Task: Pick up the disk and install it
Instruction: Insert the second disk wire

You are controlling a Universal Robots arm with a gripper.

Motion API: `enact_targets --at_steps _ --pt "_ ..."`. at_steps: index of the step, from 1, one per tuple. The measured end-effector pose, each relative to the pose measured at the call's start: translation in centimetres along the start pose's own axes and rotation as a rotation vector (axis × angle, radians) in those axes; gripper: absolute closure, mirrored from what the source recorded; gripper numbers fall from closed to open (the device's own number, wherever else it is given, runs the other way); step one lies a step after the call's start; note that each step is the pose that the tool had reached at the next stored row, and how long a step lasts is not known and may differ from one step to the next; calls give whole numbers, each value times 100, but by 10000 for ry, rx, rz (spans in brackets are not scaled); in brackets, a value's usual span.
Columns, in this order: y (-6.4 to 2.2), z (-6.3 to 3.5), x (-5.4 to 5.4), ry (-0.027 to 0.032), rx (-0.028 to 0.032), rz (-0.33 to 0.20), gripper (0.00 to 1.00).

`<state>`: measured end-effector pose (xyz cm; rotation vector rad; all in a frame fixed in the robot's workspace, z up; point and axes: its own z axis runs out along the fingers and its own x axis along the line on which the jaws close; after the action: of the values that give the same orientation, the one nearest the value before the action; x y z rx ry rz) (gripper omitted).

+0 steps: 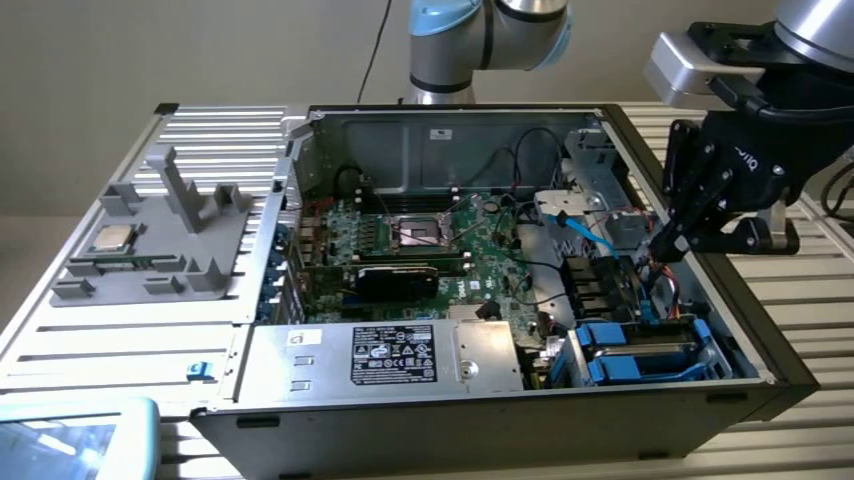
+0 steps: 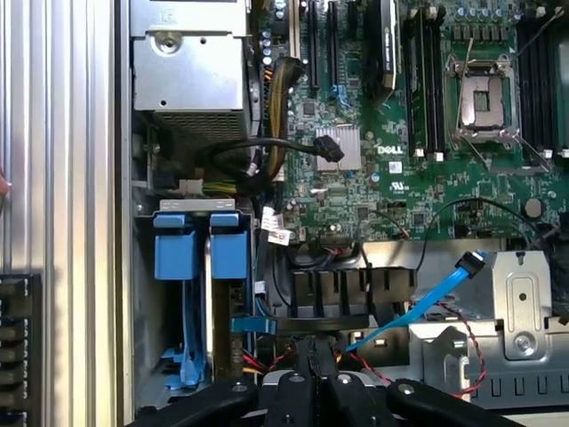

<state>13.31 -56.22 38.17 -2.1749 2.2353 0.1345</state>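
Hanging over the open case (image 1: 747, 350) at the exterior view's right, the hand (image 1: 663, 252) has its fingers pressed together, pinching nothing that can be made out. Its tips sit low among the cables, near a light-blue cable (image 2: 418, 307). The disk (image 2: 228, 256) stands on edge in the drive bay (image 1: 638, 352), in its blue carrier beside a second blue carrier (image 2: 174, 247), its long axis running down into the bay. From the hand, the bay lies just beside and toward the case's near corner. Also inside the case are the motherboard (image 1: 427, 250) and a silver box (image 1: 387, 355).
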Motion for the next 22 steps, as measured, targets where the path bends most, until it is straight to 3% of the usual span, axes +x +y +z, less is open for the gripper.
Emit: enact_targets --at_steps 9,22 --pt "-1 13 1 80 -97 -1629 89" --pt "-1 14 1 146 -31 -4006 89"
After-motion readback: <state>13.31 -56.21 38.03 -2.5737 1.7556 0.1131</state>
